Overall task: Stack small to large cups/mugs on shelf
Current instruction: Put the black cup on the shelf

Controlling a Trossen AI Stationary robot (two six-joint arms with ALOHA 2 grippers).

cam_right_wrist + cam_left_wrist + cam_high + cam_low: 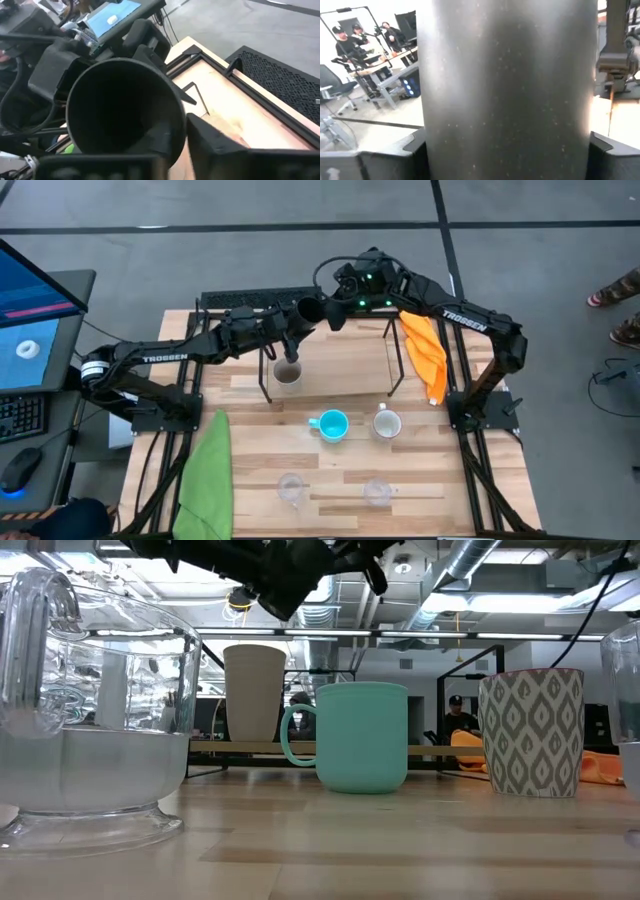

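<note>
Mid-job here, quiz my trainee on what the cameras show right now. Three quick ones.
1. True or false: the left claw holds the black cup in the air.
2. Which vessel stands on the shelf? A) blue mug B) beige cup C) a glass
3. How many vessels stand on the table, off the shelf?

Key:
1. True.
2. B.
3. Four: the blue mug, the white mug and two glasses.
</note>
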